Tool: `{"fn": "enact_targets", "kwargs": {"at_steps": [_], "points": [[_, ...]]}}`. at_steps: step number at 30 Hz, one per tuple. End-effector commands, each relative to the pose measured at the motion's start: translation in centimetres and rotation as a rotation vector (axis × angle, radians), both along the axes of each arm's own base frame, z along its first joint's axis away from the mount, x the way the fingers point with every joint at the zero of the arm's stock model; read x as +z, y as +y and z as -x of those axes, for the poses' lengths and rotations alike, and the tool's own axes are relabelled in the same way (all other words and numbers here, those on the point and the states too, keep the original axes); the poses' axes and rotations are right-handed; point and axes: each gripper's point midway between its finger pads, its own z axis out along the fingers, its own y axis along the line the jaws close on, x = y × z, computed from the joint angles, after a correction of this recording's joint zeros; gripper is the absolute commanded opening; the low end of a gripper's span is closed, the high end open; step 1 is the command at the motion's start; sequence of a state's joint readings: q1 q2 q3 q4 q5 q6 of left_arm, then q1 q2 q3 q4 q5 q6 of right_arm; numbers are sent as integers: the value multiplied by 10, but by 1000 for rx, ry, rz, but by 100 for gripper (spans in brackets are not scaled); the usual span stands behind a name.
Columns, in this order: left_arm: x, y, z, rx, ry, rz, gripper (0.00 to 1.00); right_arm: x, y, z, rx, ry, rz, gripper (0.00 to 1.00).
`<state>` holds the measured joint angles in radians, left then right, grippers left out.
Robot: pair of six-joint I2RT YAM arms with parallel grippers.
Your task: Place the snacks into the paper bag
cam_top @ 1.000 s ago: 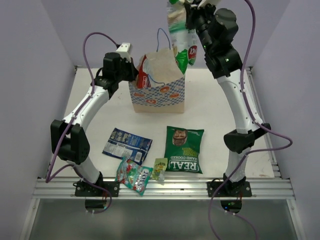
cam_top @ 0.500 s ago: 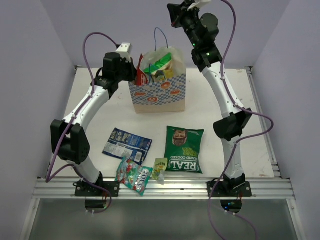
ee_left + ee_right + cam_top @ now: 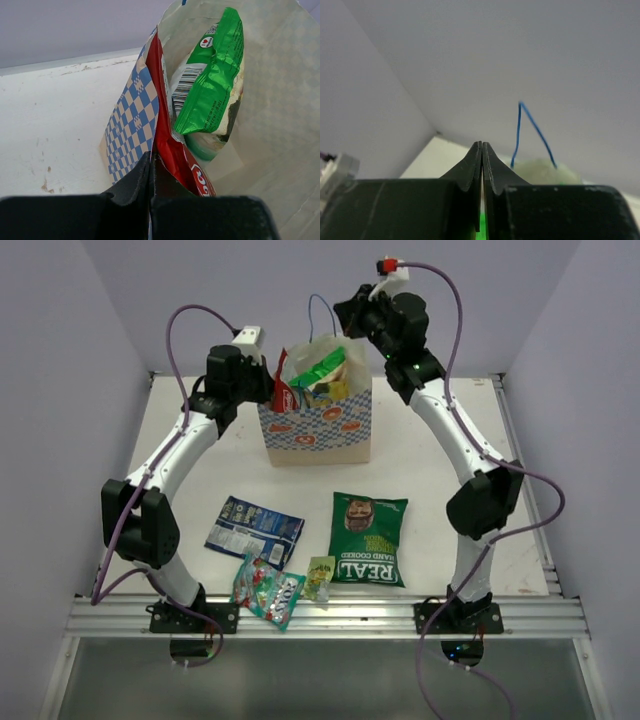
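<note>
Now the left gripper (image 3: 150, 165) is pinching the rim of the paper bag (image 3: 318, 435), with the red-yellow packet (image 3: 175, 150) and green-white packet (image 3: 210, 85) sitting inside. The right gripper (image 3: 482, 150), jaws together and empty, is hovering above it. 4 snacks (image 3: 368, 538) are lying on the table (image 3: 430, 450).

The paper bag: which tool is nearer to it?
Left. The left tool grips the paper bag at its left rim; the right tool hangs shut above it, apart.

Paper bag (image 3: 318, 435) upright — chips (image 3: 322, 366) (green-white) inside
</note>
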<state>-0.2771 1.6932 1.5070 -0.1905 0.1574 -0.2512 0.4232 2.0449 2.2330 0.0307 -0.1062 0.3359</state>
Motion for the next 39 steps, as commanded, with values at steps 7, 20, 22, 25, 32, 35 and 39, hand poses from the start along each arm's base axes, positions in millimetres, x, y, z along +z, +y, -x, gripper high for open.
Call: {"fn": "enact_targets", "kwargs": {"at_steps": [7,20,22,25,32,35,39], "points": [[17,-4,3,-8,-66,30,0,-111,-52,145,-193,332,202,63],[19,-5,8,-18,-67,51,0,-375,-76,280,-220,881,503,94],[21,-5,8,-17,-71,52,0,-392,-73,281,-230,907,511,94],[22,-4,10,-15,-73,47,0,-413,-71,285,-232,952,527,94],[25,-1,10,-7,-82,35,0,-431,-73,295,-230,991,549,37],[21,-3,9,-13,-72,39,0,-423,-74,294,-237,972,557,1],[19,-5,8,-22,-64,43,0,-399,-79,293,-263,928,602,0]]}}
